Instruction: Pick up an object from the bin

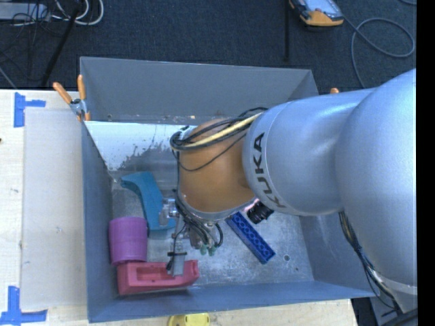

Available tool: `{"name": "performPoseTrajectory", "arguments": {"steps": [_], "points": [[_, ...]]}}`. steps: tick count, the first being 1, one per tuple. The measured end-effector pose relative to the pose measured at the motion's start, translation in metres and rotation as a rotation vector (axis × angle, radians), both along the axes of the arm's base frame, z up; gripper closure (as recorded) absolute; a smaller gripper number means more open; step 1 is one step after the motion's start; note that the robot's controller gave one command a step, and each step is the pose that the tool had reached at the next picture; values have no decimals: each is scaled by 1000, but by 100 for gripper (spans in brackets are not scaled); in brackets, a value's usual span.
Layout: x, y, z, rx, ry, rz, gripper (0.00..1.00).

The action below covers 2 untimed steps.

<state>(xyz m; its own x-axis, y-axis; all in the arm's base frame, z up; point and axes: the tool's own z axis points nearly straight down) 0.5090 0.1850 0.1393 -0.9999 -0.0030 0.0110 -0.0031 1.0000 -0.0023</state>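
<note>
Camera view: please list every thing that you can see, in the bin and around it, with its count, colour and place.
bin: one, grey metal, middle of the view
curved piece: one, teal blue, left part of the bin floor
cylinder: one, purple, by the left wall, between the curved piece and the block
block: one, pinkish red, front left corner
studded bar: one, blue, long, middle of the floor, partly under the arm
device: one, orange, on the dark floor beyond the bin, top right
yellow thing: one, below the front wall, cut by the edge
arm: one, silver with an orange wrist cover, from the right
gripper: one, dark, over the block's right end
</note>
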Motion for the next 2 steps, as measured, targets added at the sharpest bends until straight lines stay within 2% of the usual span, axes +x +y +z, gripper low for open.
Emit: {"name": "performPoseTrajectory", "arguments": {"steps": [1,2], "points": [[2,-1,4,2,-7,-5,0],[-18,8,-43,7,-23,195,0]]}}
